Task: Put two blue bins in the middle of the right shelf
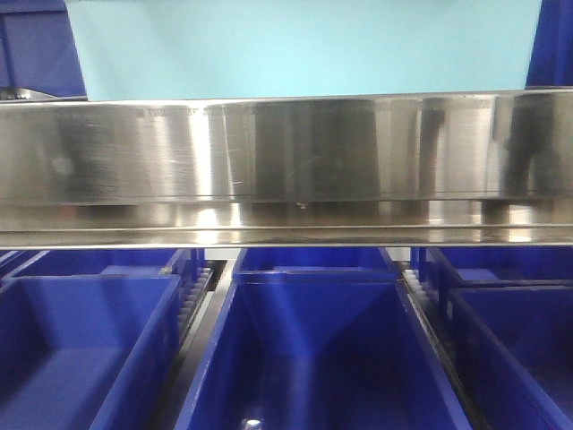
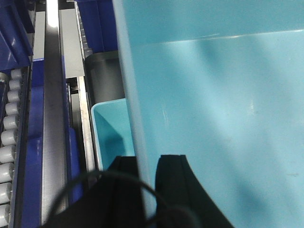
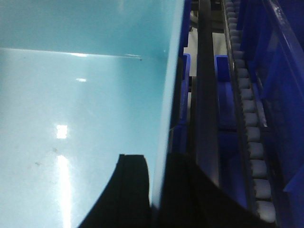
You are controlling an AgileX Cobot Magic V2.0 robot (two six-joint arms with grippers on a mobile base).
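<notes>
While my left gripper (image 2: 147,166) and right gripper (image 3: 159,161) each clamp one short wall of the pale blue bin (image 1: 304,49), its long axis lies left-to-right between them.

Left gripper (image 2: 147,164) up close: matte black jaws with broad, smoothly curved outer edges, and a thin black cable (image 2: 85,175) looping across them. Right gripper (image 3: 154,164): the same dark, curved, unmarked jaws.

A stainless-steel shelf beam (image 1: 286,161) spans the front view. Dark-blue crates (image 1: 313,358) sit below it, with roller tracks (image 3: 251,142) alongside.
</notes>
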